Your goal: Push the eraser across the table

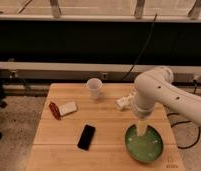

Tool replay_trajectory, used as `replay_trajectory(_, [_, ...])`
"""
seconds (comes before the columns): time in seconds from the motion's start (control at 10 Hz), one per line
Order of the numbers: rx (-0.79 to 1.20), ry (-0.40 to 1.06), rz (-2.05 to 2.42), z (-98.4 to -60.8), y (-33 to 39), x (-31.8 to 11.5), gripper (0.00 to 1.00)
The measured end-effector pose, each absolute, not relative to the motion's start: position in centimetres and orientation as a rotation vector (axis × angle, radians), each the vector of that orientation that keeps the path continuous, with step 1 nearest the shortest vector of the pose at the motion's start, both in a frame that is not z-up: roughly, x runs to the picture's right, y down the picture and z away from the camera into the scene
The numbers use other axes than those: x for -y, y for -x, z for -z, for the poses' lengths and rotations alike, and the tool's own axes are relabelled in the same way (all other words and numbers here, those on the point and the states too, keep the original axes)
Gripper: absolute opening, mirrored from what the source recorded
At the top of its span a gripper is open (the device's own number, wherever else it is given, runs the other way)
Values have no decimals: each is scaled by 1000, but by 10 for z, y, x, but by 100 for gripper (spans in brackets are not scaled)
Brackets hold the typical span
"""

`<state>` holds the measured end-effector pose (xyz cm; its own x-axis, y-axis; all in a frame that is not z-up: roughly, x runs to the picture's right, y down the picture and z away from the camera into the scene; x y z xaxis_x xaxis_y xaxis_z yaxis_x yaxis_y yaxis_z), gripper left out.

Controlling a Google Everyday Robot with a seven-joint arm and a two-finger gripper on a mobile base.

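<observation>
The eraser (86, 136) is a flat black slab lying on the light wooden table (106, 112), left of centre near the front. The white arm reaches in from the right, and my gripper (141, 131) hangs over the far rim of the green bowl (144, 144) at the front right. The gripper is well to the right of the eraser and apart from it.
A white paper cup (94, 88) stands at the back centre. A small white block (68, 108) and a red-brown object (54, 110) lie at the left. A crumpled white object (125, 102) sits behind the arm. Cables hang behind the table.
</observation>
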<state>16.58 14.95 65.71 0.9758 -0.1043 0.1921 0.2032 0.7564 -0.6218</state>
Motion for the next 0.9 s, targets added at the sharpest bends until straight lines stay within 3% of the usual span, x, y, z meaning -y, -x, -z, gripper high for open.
replay_trajectory(0.9, [157,703,192,-659,-153,-155,80])
